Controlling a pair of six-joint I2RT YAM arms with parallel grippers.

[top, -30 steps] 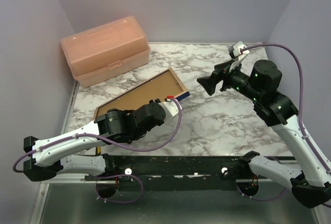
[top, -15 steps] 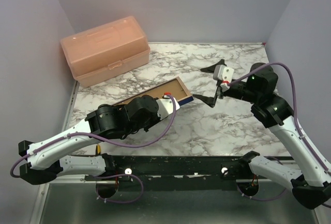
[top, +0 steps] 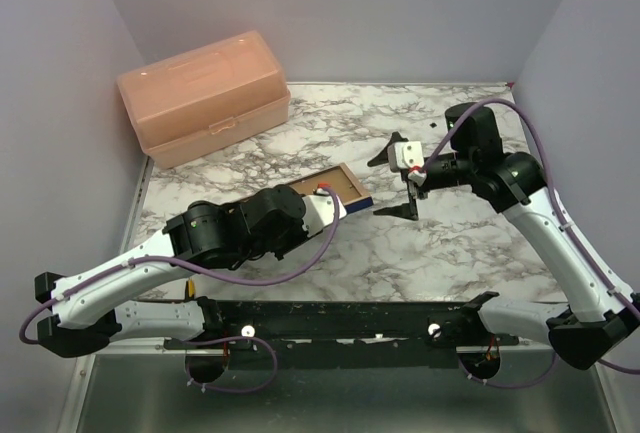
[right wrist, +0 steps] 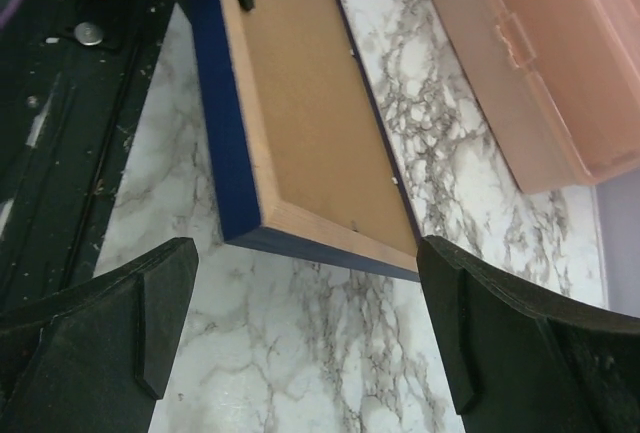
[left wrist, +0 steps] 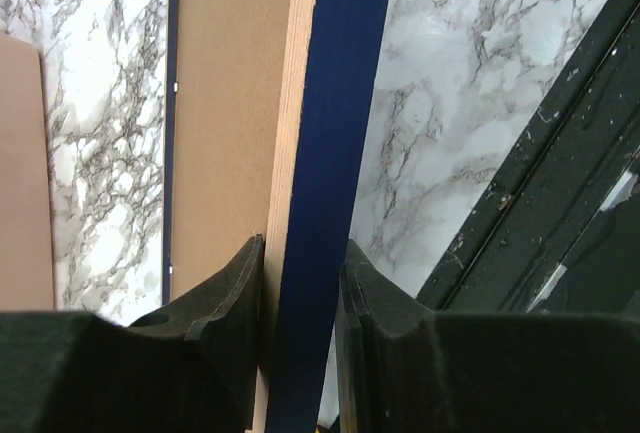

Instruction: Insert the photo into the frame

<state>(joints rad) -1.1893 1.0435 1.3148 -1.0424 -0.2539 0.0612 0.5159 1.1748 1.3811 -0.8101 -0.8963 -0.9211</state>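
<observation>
Left wrist view: your left claw (left wrist: 303,263) is clenched on the thin navy rail of the frame (left wrist: 340,103), brown backing board (left wrist: 230,103) upward. That narrow pinch could let the frame swivel or slip onto the worktop (left wrist: 440,103). Your right claw (right wrist: 305,243) gapes wide by the far corner; a nudge there could twist it loose. No photo in view.

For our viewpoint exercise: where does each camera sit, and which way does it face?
Top external: above and behind the robot, looking down on the table, left arm, right arm, frame and peach box.
Left wrist: looks along the frame's navy edge, clamped in the left end effector.
Right wrist: looks down past the open right end effector at frame and peach box.
Shared: all three show the frame.
</observation>
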